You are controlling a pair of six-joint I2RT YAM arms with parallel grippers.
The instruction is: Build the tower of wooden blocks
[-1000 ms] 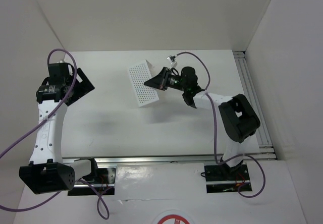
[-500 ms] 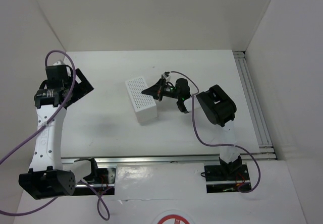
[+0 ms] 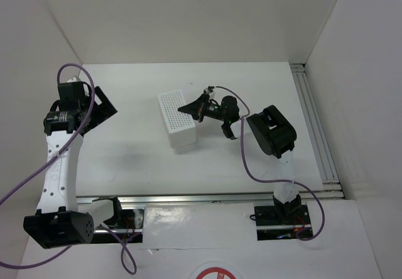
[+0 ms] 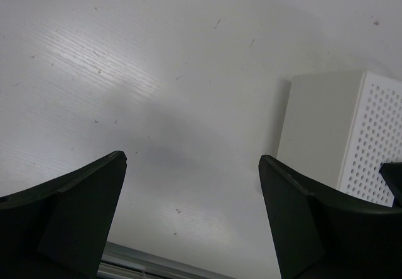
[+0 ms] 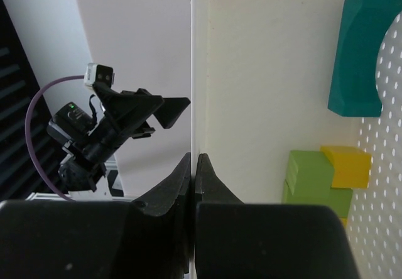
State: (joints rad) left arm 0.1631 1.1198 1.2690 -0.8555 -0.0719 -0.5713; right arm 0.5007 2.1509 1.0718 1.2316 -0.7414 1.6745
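Note:
In the right wrist view, a teal arch block (image 5: 355, 53), a lime-green block (image 5: 311, 178) and a yellow block (image 5: 345, 164) lie loose inside the white perforated tray (image 5: 264, 71); no tower stands. My right gripper (image 5: 193, 159) is shut on the tray's thin side wall. In the top view the tray (image 3: 178, 120) is held over mid-table with my right gripper (image 3: 188, 109) at its right edge. My left gripper (image 3: 100, 108) is open and empty at the far left, over bare table. The blocks are hidden in the top view.
The left wrist view shows the tray's (image 4: 320, 134) solid side and dotted face to the right of my open left gripper (image 4: 191, 159). White walls enclose the table. A metal rail (image 3: 317, 128) runs along the right edge.
My right arm has folded in and turned the tray from a raised tilt down toward the table, shifting it slightly left. The left arm has barely moved.

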